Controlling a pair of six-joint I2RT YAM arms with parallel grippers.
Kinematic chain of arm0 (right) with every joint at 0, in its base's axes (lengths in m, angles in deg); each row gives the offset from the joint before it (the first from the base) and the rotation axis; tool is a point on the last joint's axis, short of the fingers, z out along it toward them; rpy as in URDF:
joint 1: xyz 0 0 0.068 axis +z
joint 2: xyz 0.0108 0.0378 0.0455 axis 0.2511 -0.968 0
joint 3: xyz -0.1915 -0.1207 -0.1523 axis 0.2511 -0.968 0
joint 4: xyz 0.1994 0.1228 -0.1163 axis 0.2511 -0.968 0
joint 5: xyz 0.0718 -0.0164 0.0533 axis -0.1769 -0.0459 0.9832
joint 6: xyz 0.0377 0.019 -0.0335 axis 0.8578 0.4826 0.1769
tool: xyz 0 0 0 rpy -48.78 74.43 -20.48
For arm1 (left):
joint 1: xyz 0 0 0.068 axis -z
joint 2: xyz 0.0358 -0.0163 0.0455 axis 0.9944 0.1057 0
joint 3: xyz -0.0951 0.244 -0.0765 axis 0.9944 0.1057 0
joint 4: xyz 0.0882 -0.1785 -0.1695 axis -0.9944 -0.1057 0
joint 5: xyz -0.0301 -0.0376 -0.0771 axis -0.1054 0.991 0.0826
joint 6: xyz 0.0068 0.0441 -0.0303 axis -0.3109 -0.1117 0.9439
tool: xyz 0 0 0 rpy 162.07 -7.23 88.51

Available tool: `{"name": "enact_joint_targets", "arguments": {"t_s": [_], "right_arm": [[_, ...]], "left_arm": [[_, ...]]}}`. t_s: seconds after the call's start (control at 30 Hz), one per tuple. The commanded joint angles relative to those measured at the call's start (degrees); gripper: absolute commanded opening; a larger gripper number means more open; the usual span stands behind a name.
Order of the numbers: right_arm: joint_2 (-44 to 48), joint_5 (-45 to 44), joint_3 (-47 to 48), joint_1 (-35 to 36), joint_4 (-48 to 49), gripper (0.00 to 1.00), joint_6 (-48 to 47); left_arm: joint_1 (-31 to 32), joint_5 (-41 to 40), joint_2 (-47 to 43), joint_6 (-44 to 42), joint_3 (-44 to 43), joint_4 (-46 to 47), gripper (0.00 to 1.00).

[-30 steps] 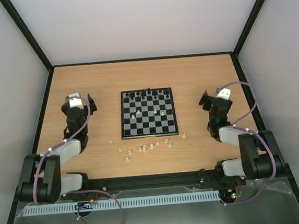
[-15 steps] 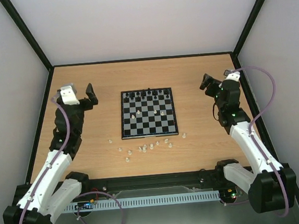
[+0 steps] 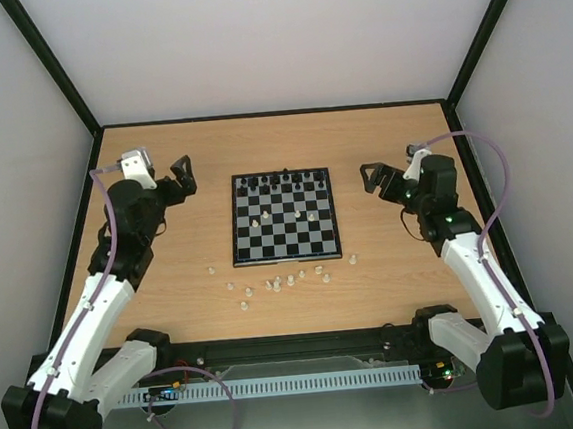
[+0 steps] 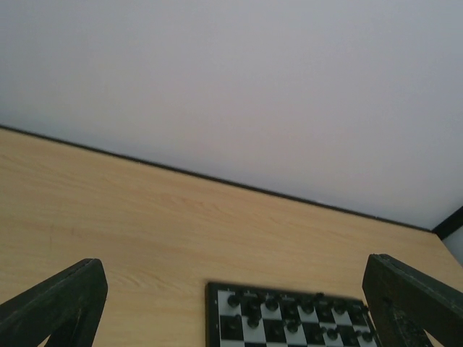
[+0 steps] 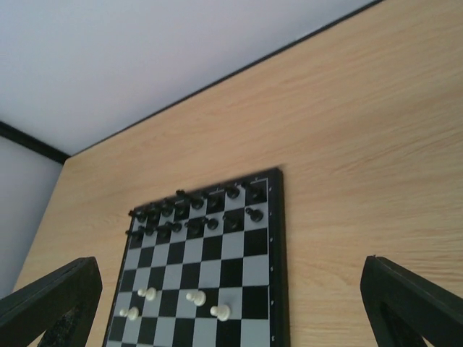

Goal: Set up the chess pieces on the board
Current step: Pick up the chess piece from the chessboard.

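Observation:
The board [image 3: 299, 239] lies mid-table, with black chessmen on its two far rows. Several white chess pieces [image 3: 267, 216] stand on its middle rows. More white pieces [image 3: 277, 282] lie scattered on the table in front of it. My left gripper [image 3: 175, 181] is open and empty, raised left of the board. My right gripper [image 3: 376, 180] is open and empty, just right of the board's far corner. In the right wrist view the board [image 5: 210, 249] and several white pieces [image 5: 195, 296] show between the wide-apart fingers [image 5: 51, 303]. The left wrist view shows only the board's far edge [image 4: 210, 311].
Black-framed white walls enclose the wooden table [image 3: 190, 148]. One white piece [image 3: 353, 260] lies off the board's near right corner, another [image 3: 211, 270] off its near left corner. The arm bases sit at the near edge [image 3: 298, 346].
Both arms have unfolded and stretched forward from tucked poses. The right gripper has swung left toward the board. The left gripper has turned toward the board. No piece has moved.

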State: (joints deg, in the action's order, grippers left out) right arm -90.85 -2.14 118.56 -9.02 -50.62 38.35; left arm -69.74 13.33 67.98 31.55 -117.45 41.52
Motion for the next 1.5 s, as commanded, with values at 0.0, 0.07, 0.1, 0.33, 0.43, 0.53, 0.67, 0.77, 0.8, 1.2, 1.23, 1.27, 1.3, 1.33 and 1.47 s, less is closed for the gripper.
{"name": "enact_joint_targets", "arguments": {"t_s": [0.0,0.07,0.1,0.33,0.43,0.53,0.67,0.77,0.8,1.2,1.23,1.27,1.3,1.33,1.47], "right_arm": [[-2.3,6.6,1.6,-0.2,-3.4,0.99,-0.4],[-4.0,7.9,2.1,0.0,-3.1,0.99,0.1],[-4.8,8.0,2.1,0.3,-2.7,0.98,0.4],[-10.9,0.2,5.4,7.9,-3.9,0.98,0.0],[-13.1,-2.8,8.0,11.1,-5.9,0.99,-1.0],[-13.5,-5.2,9.8,12.6,-8.1,0.99,-2.0],[-13.7,-8.0,12.0,13.2,-11.2,0.98,-3.6],[-13.5,-8.2,12.0,13.5,-11.1,0.99,-3.6],[-13.7,-8.3,11.8,13.7,-10.9,0.99,-3.5],[-22.8,-20.4,12.3,22.0,-11.3,0.83,-4.7],[-24.0,-21.6,12.5,22.7,-11.4,0.81,-4.8],[-25.0,-22.3,12.7,23.2,-11.4,0.79,-4.8],[-26.1,-22.7,12.8,23.5,-11.2,0.75,-4.8],[-27.2,-22.5,12.9,23.7,-10.9,0.73,-4.7],[-32.5,-22.5,15.2,25.3,-10.6,0.59,-4.7]], "left_arm": [[-0.3,0.7,3.2,5.1,-0.3,-3.3,0.99],[-1.1,1.3,4.4,7.0,0.0,-4.4,1.00],[-1.2,3.6,4.7,6.5,0.5,-3.4,1.00],[-0.7,10.4,8.4,6.6,1.6,-0.7,0.99],[1.7,8.8,10.5,6.0,-1.4,-3.4,0.99],[3.9,8.1,11.6,5.4,-2.8,-4.6,0.99],[4.9,6.2,12.8,6.5,-3.2,-5.3,1.00],[4.9,1.9,12.5,9.0,-2.5,-5.8,1.00],[4.8,0.8,12.6,10.0,-2.7,-6.2,0.99],[6.6,2.3,15.9,9.0,1.6,-3.8,1.00],[6.7,2.0,16.3,9.0,1.6,-4.2,1.00],[6.9,2.0,16.6,9.1,1.7,-4.3,1.00],[7.2,1.5,16.9,9.2,2.2,-4.1,0.99],[7.5,1.2,17.2,9.4,2.8,-3.4,1.00],[7.7,1.6,19.5,9.3,3.6,-2.2,1.00]]}}
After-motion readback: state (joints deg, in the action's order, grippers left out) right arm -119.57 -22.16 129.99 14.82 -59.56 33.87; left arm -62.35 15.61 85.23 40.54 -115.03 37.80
